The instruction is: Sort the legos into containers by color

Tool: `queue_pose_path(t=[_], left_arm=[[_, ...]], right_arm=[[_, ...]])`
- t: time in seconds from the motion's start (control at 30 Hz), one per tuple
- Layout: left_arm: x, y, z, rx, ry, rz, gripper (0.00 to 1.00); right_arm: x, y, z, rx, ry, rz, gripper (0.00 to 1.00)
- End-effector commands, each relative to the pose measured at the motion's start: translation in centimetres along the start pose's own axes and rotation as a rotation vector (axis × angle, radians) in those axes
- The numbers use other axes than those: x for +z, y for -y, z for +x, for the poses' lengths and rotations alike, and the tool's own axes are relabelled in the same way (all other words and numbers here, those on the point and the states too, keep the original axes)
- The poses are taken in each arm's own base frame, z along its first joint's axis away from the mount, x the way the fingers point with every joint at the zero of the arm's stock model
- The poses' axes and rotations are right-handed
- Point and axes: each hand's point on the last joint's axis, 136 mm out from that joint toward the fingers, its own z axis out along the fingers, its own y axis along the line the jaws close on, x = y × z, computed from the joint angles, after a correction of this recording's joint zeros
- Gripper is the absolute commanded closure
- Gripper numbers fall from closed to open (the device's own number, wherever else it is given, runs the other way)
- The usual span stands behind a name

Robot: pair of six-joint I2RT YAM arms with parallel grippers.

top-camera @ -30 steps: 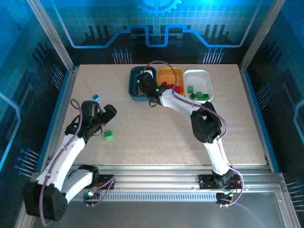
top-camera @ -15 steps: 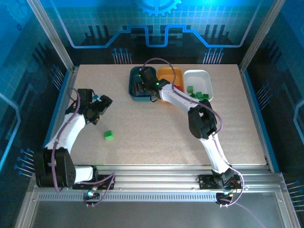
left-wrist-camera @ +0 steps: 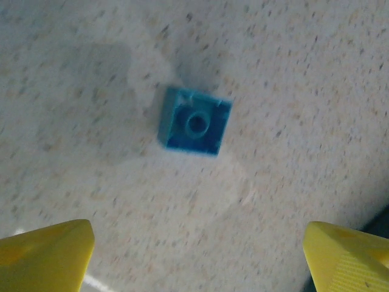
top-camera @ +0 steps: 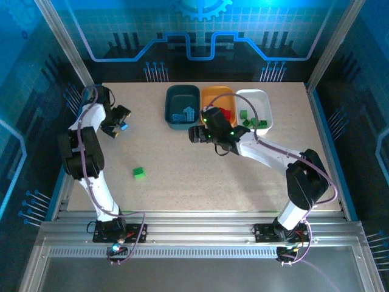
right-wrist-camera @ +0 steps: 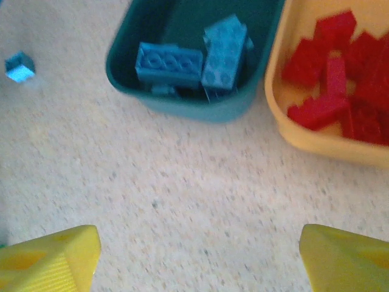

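The left claw, spread wide and empty, is hovering over a blue lego at the bench's ten o'clock, likely needing a straight drop, a pinch and a carry to the dark teal tub at twelve, beside which the right claw is hanging, also spread.

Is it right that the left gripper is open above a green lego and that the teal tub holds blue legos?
Not quite: the lego below the open left gripper is blue, not green, as the left wrist view shows. The teal tub does hold blue legos.
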Motion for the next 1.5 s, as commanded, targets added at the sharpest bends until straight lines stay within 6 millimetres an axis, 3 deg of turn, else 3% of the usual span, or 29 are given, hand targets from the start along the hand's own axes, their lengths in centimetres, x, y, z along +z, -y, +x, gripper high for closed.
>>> queue_pose_path(t=[0.0,0.2,0.37,0.5,0.8,1.0,1.13,1.33,1.47], left_arm=[[0.6,-0.1,-0.6,0.033,-0.040,-0.079,0.14],[3.7,-0.8,-1.8,0.073,-0.090,-0.210,0.26],[4.2,-2.5,-1.4,0.081,-0.083,-0.260,0.26],[5.4,-2.3,-1.2,0.092,-0.103,-0.248,0.28],[6.4,-1.3,-2.5,0.169,-0.115,-0.275,0.57],[5.4,-1.0,-2.0,0.192,-0.109,-0.270,0.73],[2.5,3.6,1.1,0.274,-0.080,-0.155,0.76],[-2.4,15.5,10.6,0.498,-0.100,0.229,0.76],[-3.6,20.0,15.4,0.587,-0.131,0.378,0.75]], right_arm=[[-1.5,0.4,0.6,0.019,0.015,-0.020,0.14],[-3.5,2.0,2.4,0.009,0.014,-0.011,0.14],[-4.1,3.4,2.5,0.021,0.025,-0.003,0.14],[-3.5,4.1,2.7,0.040,0.012,-0.009,0.14],[-4.0,4.7,3.2,0.035,0.017,-0.005,0.15],[-4.3,4.8,3.2,0.037,0.023,-0.006,0.16],[-4.5,4.9,3.1,0.043,0.031,-0.004,0.16],[-4.7,5.4,3.7,0.061,0.014,0.003,0.16],[-5.8,6.1,4.2,0.060,0.020,0.022,0.16]])
